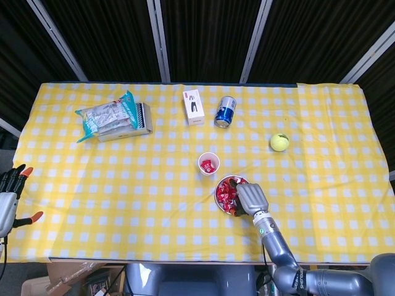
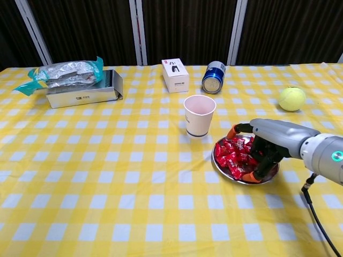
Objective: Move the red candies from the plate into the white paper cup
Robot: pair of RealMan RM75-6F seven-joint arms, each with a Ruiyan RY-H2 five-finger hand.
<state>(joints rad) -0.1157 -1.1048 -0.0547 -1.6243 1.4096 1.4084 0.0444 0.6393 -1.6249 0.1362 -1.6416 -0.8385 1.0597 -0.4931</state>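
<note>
We find the red candies (image 2: 236, 157) heaped on the metal plate (image 2: 221, 167), which sits on the yellow checked tablecloth (image 2: 107, 176) just beside the white paper cup (image 2: 199, 115); the head view shows a few red pieces already inside that cup. Our right hand (image 2: 262, 150) lies over the plate with its fingers curled down into the pile, but whether they have closed on a candy we cannot tell. Our left hand (image 1: 9, 194) hangs at the table's edge, well away, fingers spread and holding nothing. We judge the risks to be these: the wrappers look slick, so a candy could slip out on the way to the cup; the fingers may drag the light plate or push candies over its rim; and the cup, being light and near, could tip if the hand brushes it. Farther back lie a white box (image 2: 175, 74) printed with a dark figure, a blue can (image 2: 214, 76) on its side, a tennis ball (image 2: 292, 98), and a foil snack bag (image 2: 64, 73) atop a carton; none of their lettering is legible to us.
</note>
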